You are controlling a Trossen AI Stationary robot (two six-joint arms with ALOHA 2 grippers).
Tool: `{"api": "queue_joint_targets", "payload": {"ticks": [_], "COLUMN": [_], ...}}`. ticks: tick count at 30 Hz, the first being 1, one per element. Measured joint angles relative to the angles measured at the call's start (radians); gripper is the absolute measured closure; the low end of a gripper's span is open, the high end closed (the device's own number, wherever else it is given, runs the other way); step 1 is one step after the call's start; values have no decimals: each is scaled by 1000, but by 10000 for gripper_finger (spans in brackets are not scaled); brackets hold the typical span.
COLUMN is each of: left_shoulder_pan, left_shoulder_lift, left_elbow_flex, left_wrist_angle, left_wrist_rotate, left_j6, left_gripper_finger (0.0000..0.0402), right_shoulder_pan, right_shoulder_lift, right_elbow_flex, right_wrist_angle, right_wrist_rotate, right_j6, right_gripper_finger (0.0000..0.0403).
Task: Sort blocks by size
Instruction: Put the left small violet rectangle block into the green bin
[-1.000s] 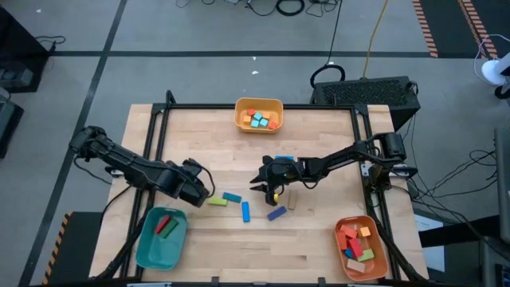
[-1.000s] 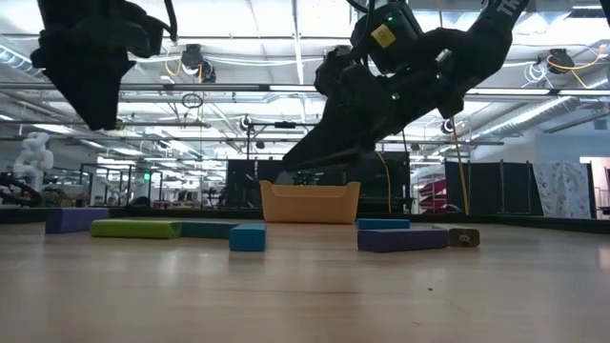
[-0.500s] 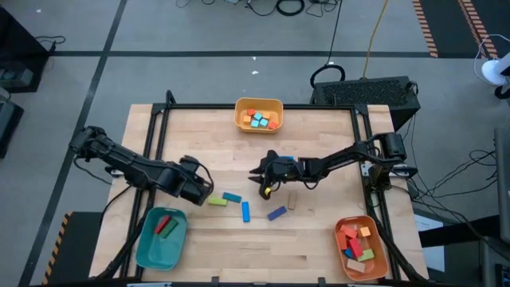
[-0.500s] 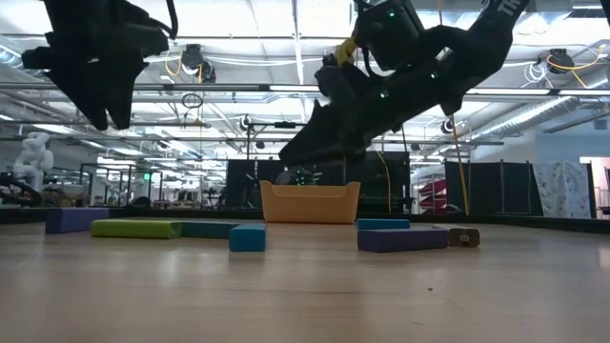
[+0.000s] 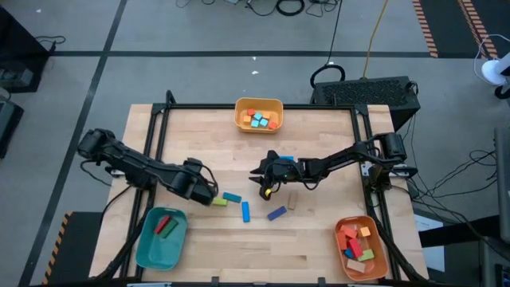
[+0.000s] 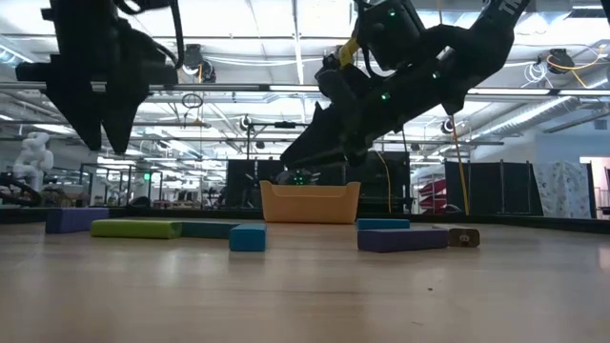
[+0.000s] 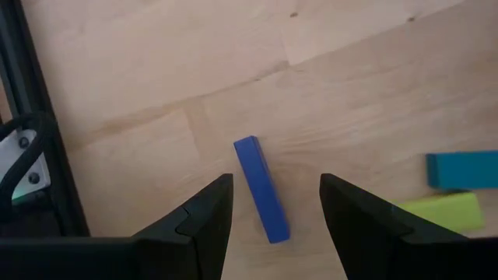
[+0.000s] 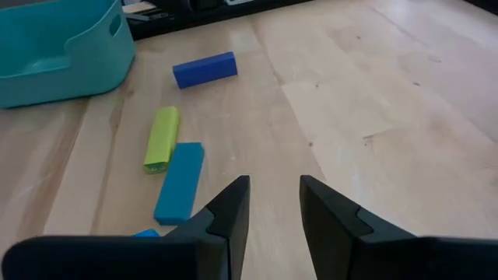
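A blue bar [image 7: 261, 189] lies flat on the table near the teal tray [image 5: 161, 237]. My left gripper [image 7: 274, 180] hangs above it, open and pointing down, one finger on each side, touching nothing. In the high view the gripper [image 5: 207, 191] hides this bar. Beside it lie a yellow-green bar [image 5: 217, 202] and a teal bar [image 5: 232, 197]. My right gripper [image 5: 260, 182] hovers over the table's middle, slanting down toward those bars. Its fingers [image 8: 233, 204] stand a little apart with bare wood between them.
Another blue bar [image 5: 245, 211], a purple-blue bar [image 5: 276, 213] and a tan block [image 5: 292, 199] lie near the middle. A yellow tray [image 5: 259, 104] of small cubes stands at the far edge. An orange tray [image 5: 376, 247] with blocks is near right. The teal tray holds red and green bars.
My left gripper has come down toward the table and a little toward the yellow-green bar, rolling about its own axis as it sank. My right gripper has moved a little toward the far edge and twisted slightly. No block has moved.
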Motion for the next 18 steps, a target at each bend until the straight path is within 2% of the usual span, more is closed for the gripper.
{"api": "queue_joint_targets", "payload": {"ticks": [6, 10, 18], "left_shoulder_pan": [16, 38, 54], "left_shoulder_lift": [57, 78, 81], "left_elbow_flex": [0, 0, -2], "left_wrist_angle": [7, 11, 15], "left_wrist_rotate": [8, 65, 63], "left_j6": [0, 1, 27], "left_gripper_finger": [208, 208, 208], "right_shoulder_pan": [-3, 2, 8], "right_shoulder_lift": [0, 0, 0], "right_elbow_flex": [0, 0, 0], "right_wrist_angle": [-5, -5, -6], "right_wrist_rotate": [2, 1, -3], "right_j6": [1, 1, 1], "right_gripper_finger": [305, 305, 305]}}
